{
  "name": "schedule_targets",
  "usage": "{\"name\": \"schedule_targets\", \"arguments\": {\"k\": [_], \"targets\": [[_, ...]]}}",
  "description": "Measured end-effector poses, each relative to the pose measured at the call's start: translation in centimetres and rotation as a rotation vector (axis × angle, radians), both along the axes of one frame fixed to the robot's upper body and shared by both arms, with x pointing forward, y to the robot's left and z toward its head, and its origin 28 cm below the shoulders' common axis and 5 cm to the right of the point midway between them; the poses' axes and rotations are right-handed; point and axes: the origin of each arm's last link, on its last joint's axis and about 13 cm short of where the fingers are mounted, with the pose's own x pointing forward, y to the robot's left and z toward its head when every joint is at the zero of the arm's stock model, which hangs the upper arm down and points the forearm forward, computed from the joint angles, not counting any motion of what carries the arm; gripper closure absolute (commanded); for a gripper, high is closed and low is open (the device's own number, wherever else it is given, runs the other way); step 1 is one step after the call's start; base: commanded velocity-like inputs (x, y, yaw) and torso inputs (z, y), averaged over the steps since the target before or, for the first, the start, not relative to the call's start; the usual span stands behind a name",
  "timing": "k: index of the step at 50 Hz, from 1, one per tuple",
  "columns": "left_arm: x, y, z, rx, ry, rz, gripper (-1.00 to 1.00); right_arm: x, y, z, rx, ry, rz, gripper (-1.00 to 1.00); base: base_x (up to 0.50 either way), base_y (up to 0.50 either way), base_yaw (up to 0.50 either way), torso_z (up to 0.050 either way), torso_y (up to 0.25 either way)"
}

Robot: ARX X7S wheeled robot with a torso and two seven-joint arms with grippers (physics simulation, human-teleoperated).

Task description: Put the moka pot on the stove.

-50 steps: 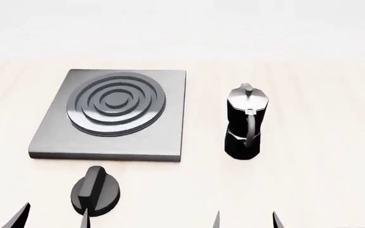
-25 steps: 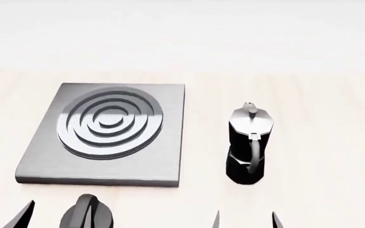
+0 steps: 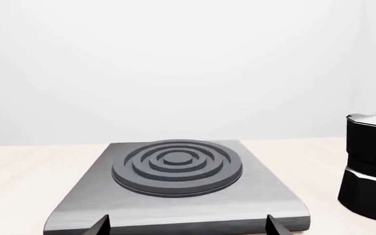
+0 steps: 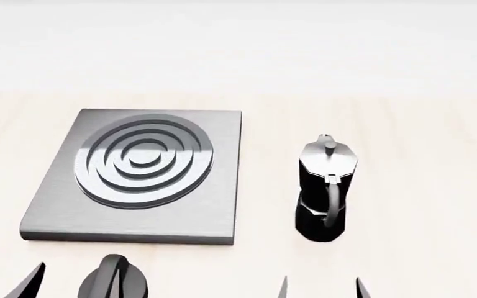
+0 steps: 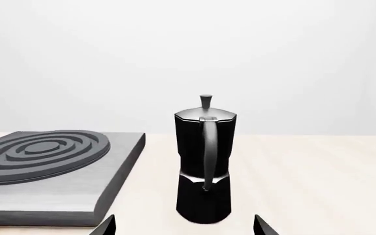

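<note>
Head view is showing the small glossy black faceted moka pot [image 4: 325, 189] with its silver-grey lid and knob standing upright on the pale wooden table [image 4: 437, 186], just beside the right edge of the flat square dark grey metal stove [image 4: 139, 177] with raised concentric round rings, but not touching it; a strip of bare table is lying between them. The pot's curved black handle is facing the robot. A squat black round knob [image 4: 112, 284] with a ridge across it is sitting on the table near the stove's front edge, partly cut off by the bottom of the picture. Two dark fingertips of the left gripper [image 4: 72, 284] are poking in at the bottom left, well apart from each other, so that claw is standing spread wide with nothing between its tips but the knob region below it. The right gripper [image 4: 320, 287] is showing two thin tips at the bottom, also parted and holding nothing, lined up roughly in front of the pot. Right wrist view is looking straight at the moka pot [image 5: 204, 166], handle towards the camera, with the stove [image 5: 57, 171] to one side and both parted fingertips [image 5: 263, 227] at the frame edge. Left wrist view is facing the stove [image 3: 175, 181] head on, with the pot [image 3: 371, 166] standing off its edge on the table.
</note>
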Motion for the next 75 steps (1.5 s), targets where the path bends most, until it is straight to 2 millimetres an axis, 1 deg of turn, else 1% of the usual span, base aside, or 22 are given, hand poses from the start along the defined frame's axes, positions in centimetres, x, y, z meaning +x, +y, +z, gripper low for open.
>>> {"name": "schedule_targets", "arguments": {"k": [14, 75], "targets": [[-0.29, -0.09, 0.18, 0.001, -0.009, -0.009, -1.00, 0.02, -0.02, 0.00, -0.019, -0.009, 0.001, -1.00, 0.00, 0.00, 0.00, 0.000, 0.000], [-0.25, -0.10, 0.50, 0.008, -0.020, -0.022, -1.00, 0.03, -0.04, 0.01, -0.034, -0.014, 0.027, -1.00, 0.00, 0.15, 0.00, 0.000, 0.000]]}}
